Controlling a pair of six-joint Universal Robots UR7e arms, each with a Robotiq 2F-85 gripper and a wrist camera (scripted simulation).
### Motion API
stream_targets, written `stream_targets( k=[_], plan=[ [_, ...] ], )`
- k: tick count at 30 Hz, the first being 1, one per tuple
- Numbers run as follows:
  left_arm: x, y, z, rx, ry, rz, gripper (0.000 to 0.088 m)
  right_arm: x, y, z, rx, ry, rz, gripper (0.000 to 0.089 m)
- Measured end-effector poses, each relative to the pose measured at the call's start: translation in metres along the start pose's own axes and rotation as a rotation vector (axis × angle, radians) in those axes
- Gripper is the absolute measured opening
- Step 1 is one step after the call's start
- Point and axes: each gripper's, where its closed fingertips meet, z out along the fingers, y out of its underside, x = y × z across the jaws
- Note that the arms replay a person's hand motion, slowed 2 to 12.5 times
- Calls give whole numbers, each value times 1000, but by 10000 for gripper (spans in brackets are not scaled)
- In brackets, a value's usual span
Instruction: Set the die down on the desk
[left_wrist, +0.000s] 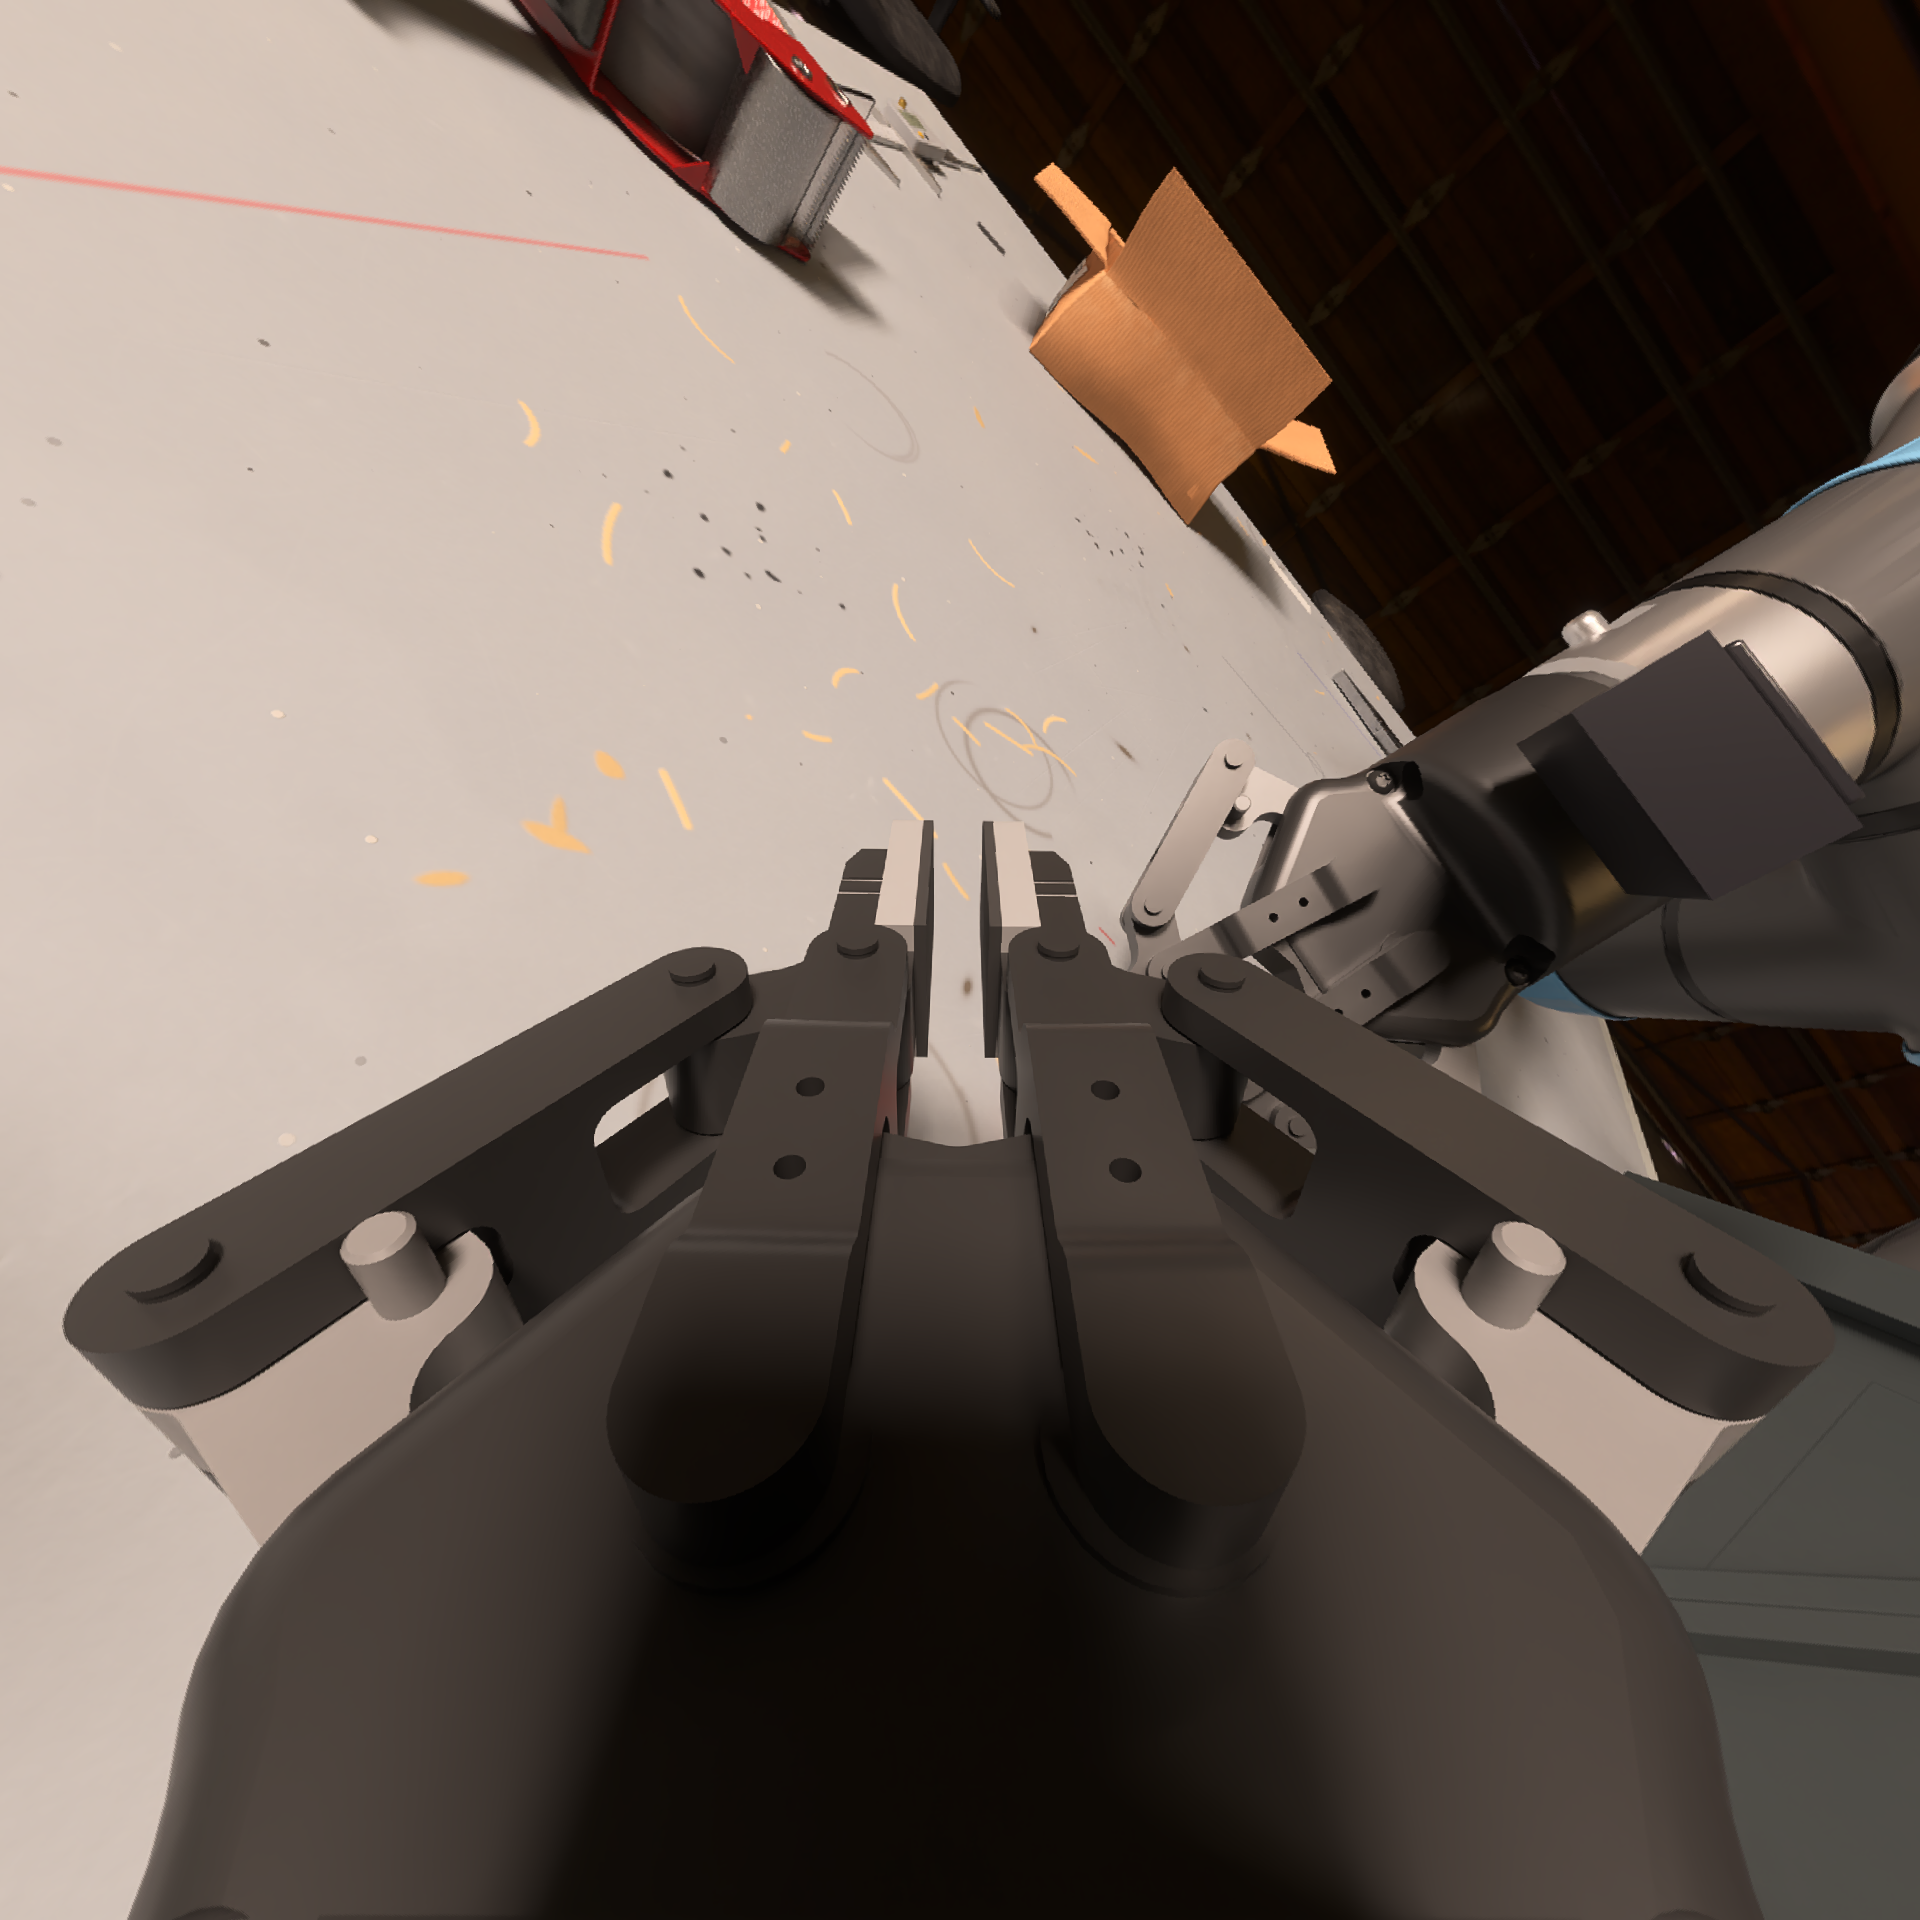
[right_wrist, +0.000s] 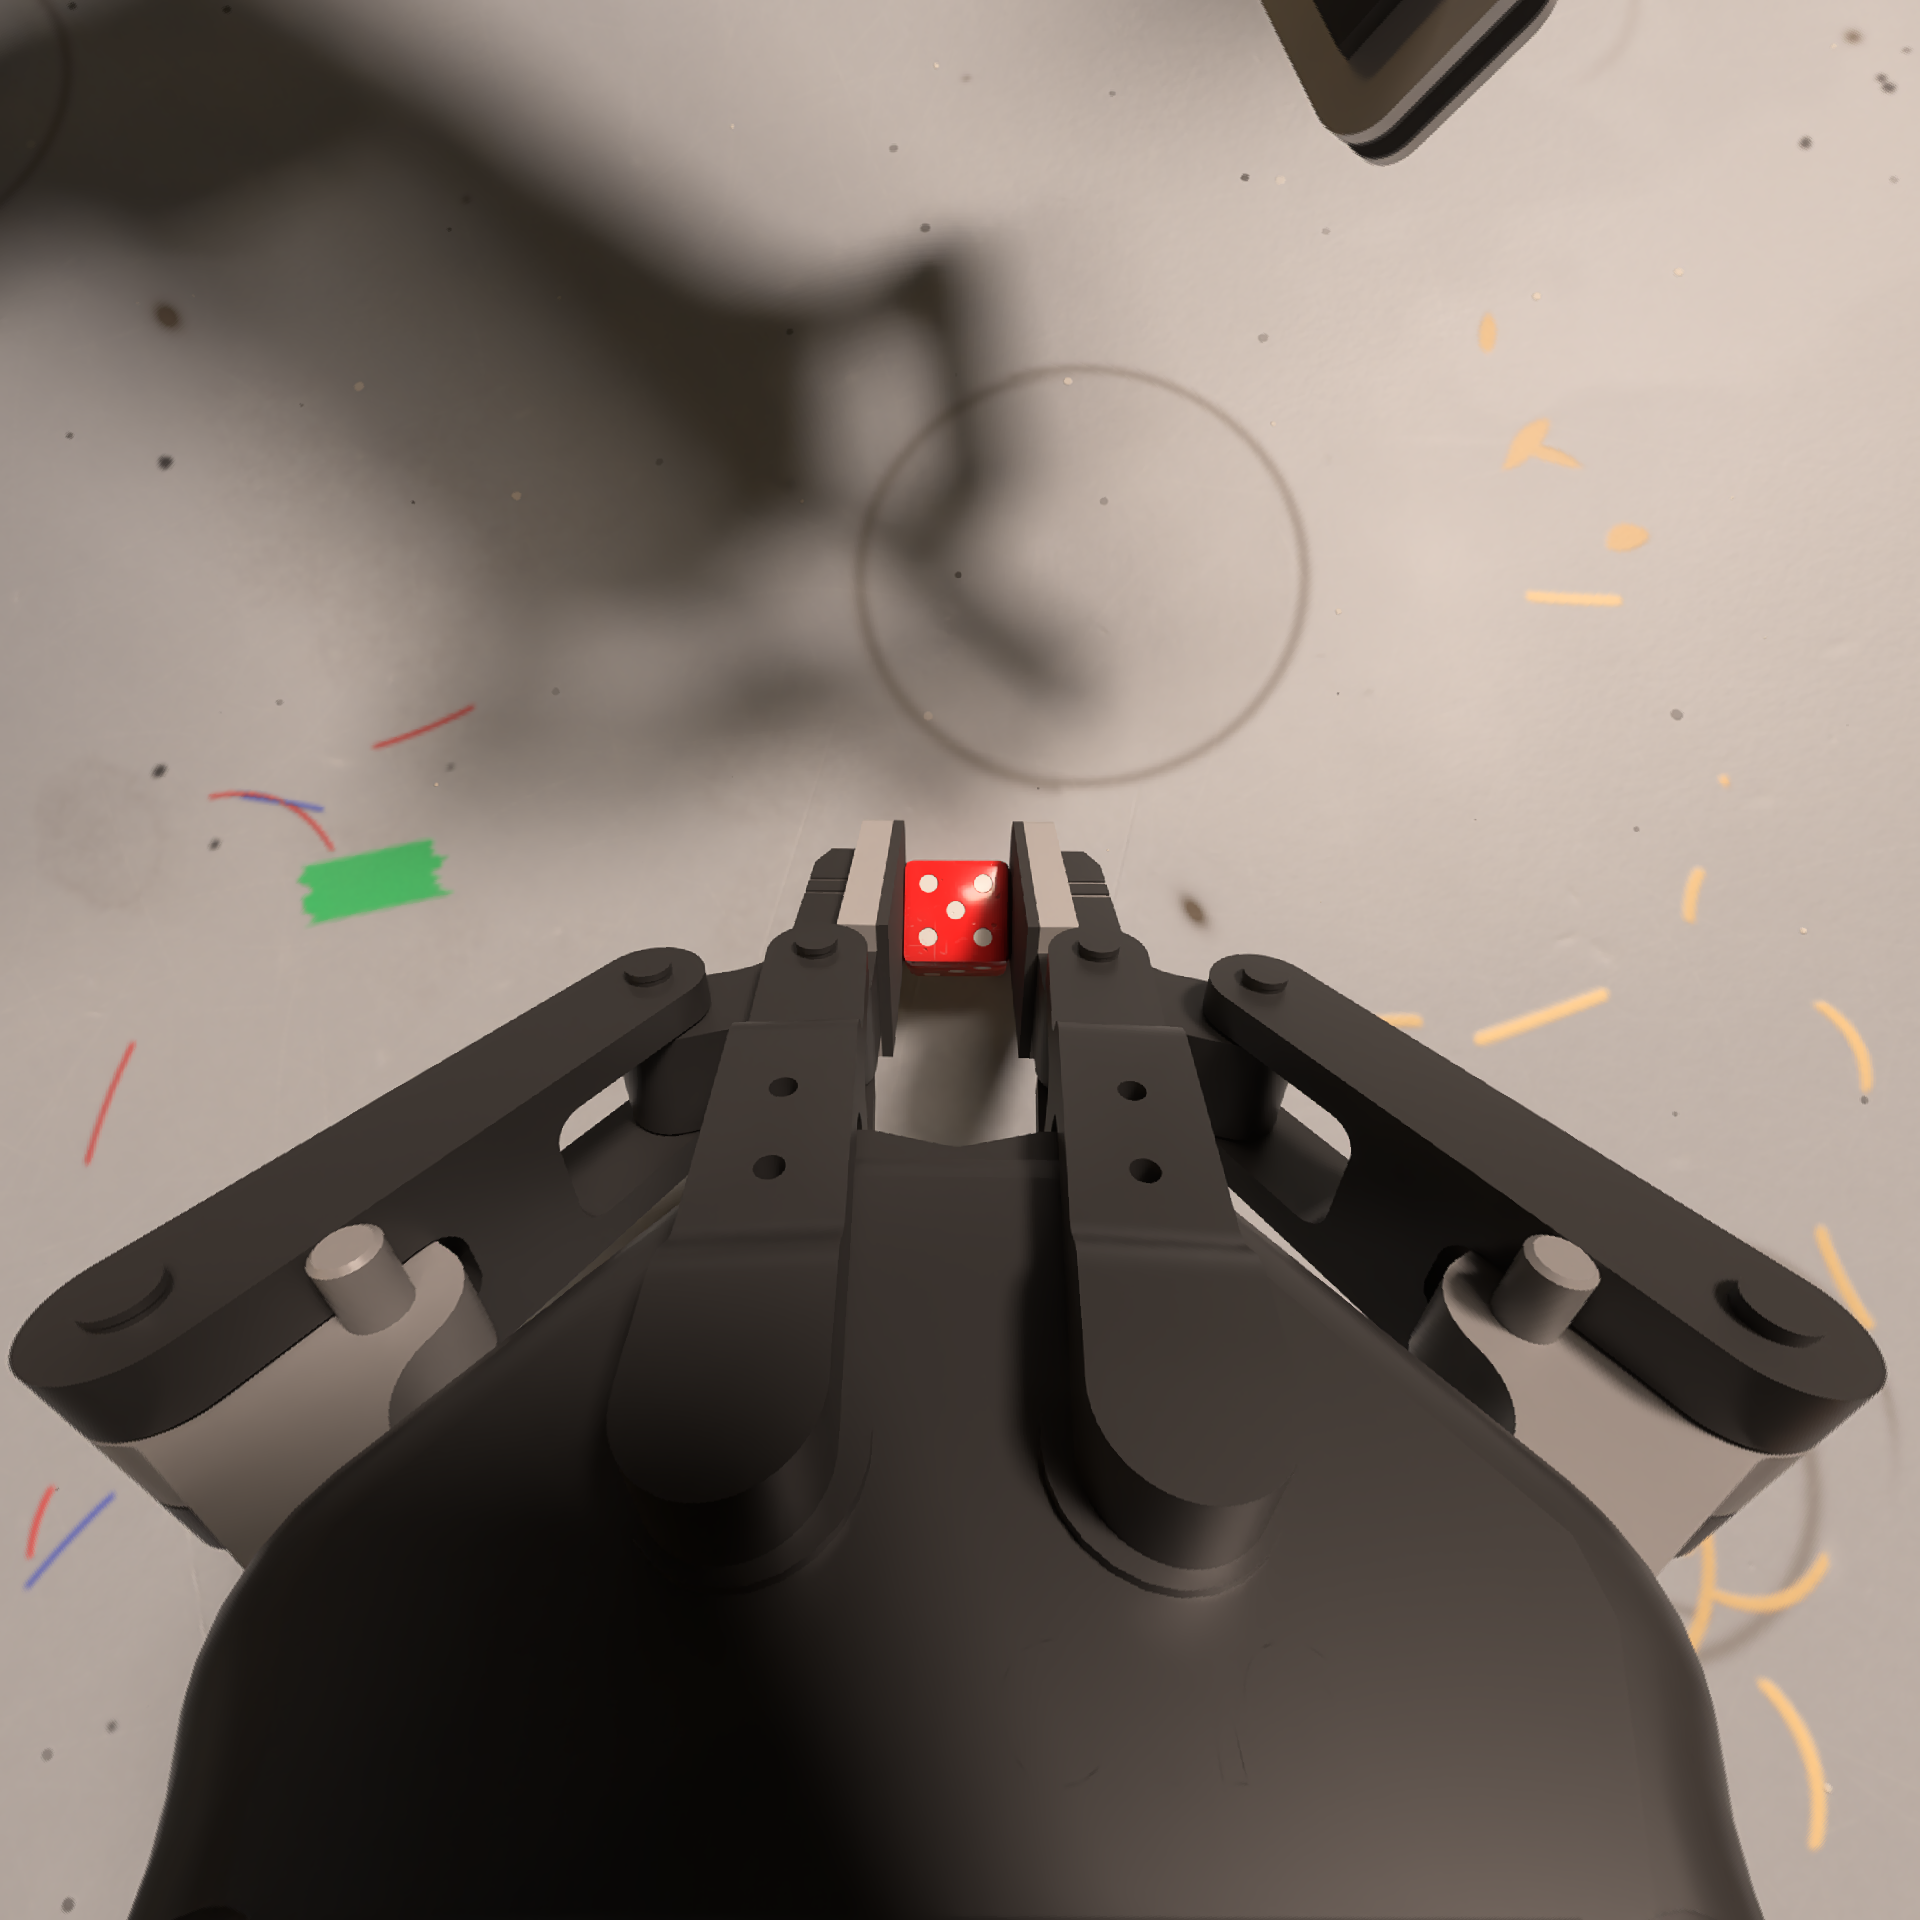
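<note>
The right gripper (right_wrist: 956, 894) pinches the red die (right_wrist: 955, 914) (five-dot face showing) above the desk (right_wrist: 1351, 727); the left gripper (left_wrist: 957, 878) is nearly closed, holding nothing.

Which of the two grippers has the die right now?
The right gripper: its jaws are shut on the red die above the desk. The left gripper holds nothing.
</note>
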Motion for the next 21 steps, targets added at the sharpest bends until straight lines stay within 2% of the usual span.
stream_targets(
  k=[21],
  plan=[
    [-1, 1, 1, -7, 4, -11, 85, 0, 0, 0, 6, -5, 3, 180]
  ],
)
